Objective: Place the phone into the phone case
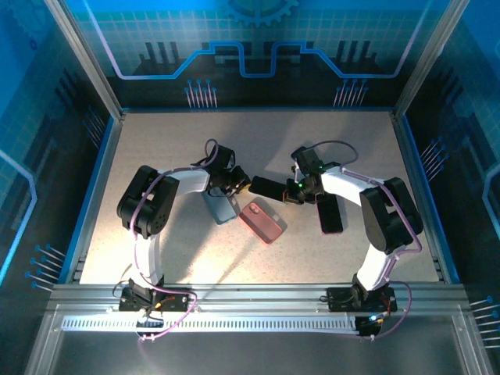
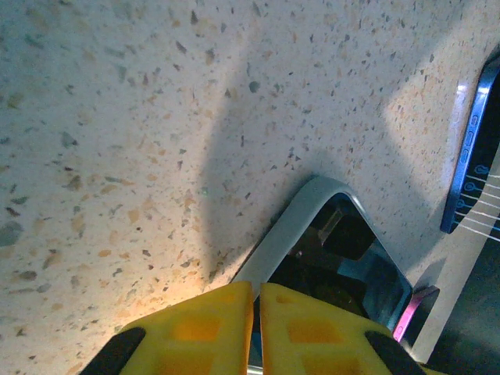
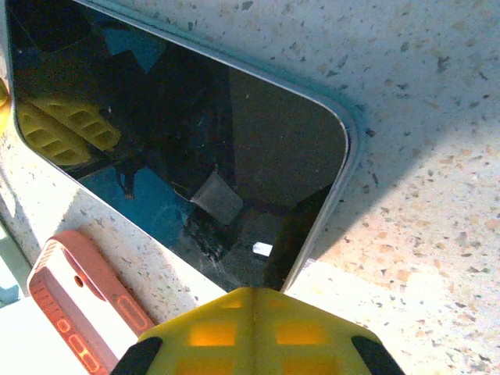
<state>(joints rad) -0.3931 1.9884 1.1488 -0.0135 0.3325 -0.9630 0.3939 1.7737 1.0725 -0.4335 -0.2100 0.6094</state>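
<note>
While the top view takes in the whole table (image 1: 156,141), the wrist cameras give only close detail. From above, the phone (image 1: 221,207) lies flat near the middle, with the pink phone case (image 1: 262,222) just beside it on the near side. A second dark phone (image 1: 330,212) lies further right under the right arm. The left gripper (image 1: 233,187) and right gripper (image 1: 287,199) face each other at opposite ends of the phone.

The left wrist view shows the left gripper (image 2: 256,312) with its yellow fingers drawn almost together. Only a thin slit parts them and nothing is between them, and their tips sit over the phone (image 2: 336,250). Toward the right of that view are the second dark phone's pink side (image 2: 471,148) and the blue edge of the enclosure (image 2: 418,308).

The right wrist view shows the right gripper (image 3: 254,312) almost closed, its tip at the phone's rounded corner. The dark screen (image 3: 180,141) mirrors yellow fingers.

The case (image 3: 78,312) holds nothing, and a narrow strip of bare table separates it from the phone.

Wide open surface stretches toward the far wall and the left rail. The middle, between the two arms, is crowded.
</note>
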